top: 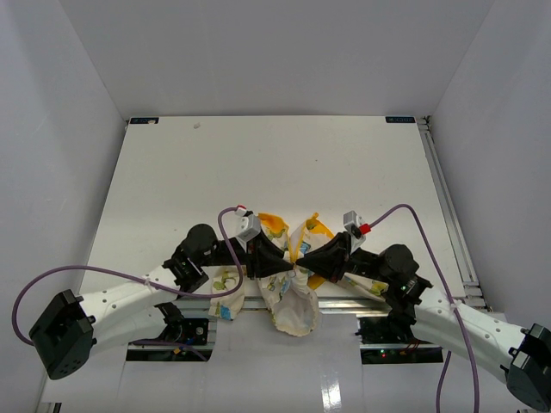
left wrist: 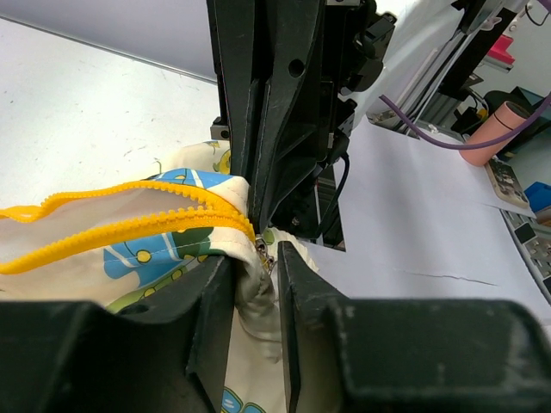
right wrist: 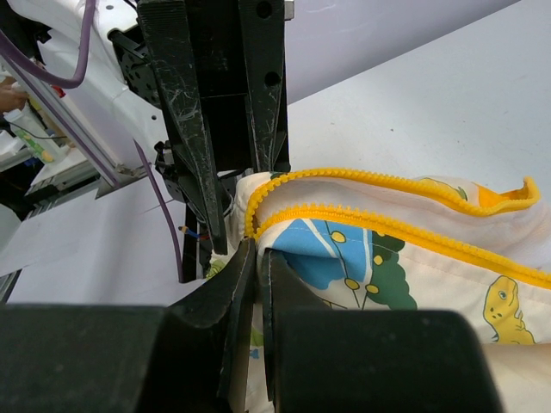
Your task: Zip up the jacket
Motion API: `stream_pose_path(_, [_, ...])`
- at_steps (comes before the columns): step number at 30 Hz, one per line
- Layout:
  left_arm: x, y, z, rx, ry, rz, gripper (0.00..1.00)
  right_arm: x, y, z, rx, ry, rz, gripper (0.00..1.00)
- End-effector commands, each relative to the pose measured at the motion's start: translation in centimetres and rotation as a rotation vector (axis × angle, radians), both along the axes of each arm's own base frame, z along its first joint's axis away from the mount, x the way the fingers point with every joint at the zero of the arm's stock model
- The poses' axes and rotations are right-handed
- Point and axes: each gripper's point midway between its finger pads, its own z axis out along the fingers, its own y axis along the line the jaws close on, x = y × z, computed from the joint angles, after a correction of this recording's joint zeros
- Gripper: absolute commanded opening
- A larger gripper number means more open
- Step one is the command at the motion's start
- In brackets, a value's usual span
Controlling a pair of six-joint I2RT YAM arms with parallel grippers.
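Observation:
The jacket (top: 293, 305) is a cream bundle with small printed figures, bunched at the table's near edge. Its yellow hood lining (top: 274, 225) shows behind the grippers. In the left wrist view the jacket (left wrist: 155, 249) shows two open rows of yellow zipper teeth (left wrist: 129, 225) meeting at a small metal slider (left wrist: 263, 252). My left gripper (top: 287, 261) (left wrist: 256, 275) is closing on a fold of cream fabric just below that slider. My right gripper (top: 301, 256) (right wrist: 259, 258) faces it tip to tip. It is pinched shut on the jacket (right wrist: 387, 258) where the zipper teeth (right wrist: 387, 225) begin.
White walls enclose the table (top: 275, 163) on three sides. A metal rail (top: 448, 206) runs along its right side. Purple cables (top: 112, 275) loop from both arms. A pink cup (left wrist: 504, 129) stands off the table in the left wrist view.

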Motion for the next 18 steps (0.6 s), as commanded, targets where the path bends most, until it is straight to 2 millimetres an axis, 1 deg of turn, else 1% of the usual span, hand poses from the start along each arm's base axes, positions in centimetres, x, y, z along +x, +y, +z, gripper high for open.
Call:
stream_pose_path(1, [-0.2, -0.1, 2.0, -0.039, -0.027, -0.011, 0.27, 0.0, -0.2, 2.3, 0.062, -0.061, -0.009, 0.08])
stream_pose_path(4, [-0.3, -0.4, 1.8, -0.032, -0.016, -0.029, 0.17, 0.0, -0.2, 2.2, 0.06, -0.06, -0.009, 0.08])
stream_pose_path(6, [-0.4, -0.6, 1.7, -0.024, -0.011, -0.04, 0.04, -0.1, -0.2, 2.3, 0.061, -0.061, -0.008, 0.08])
stream_pose_path(7, [-0.3, -0.6, 1.6, -0.018, -0.008, -0.044, 0.0, -0.1, -0.2, 2.3, 0.061, -0.062, -0.009, 0.08])
stream_pose_path(11, [-0.6, -0.6, 1.3, -0.004, -0.009, -0.058, 0.0, 0.1, -0.4, 2.7, 0.063, -0.067, -0.024, 0.08])
stream_pose_path(18, [-0.7, -0.3, 1.5, 0.008, -0.011, -0.05, 0.0, 0.8, -0.5, 4.4, 0.071, -0.088, -0.065, 0.08])
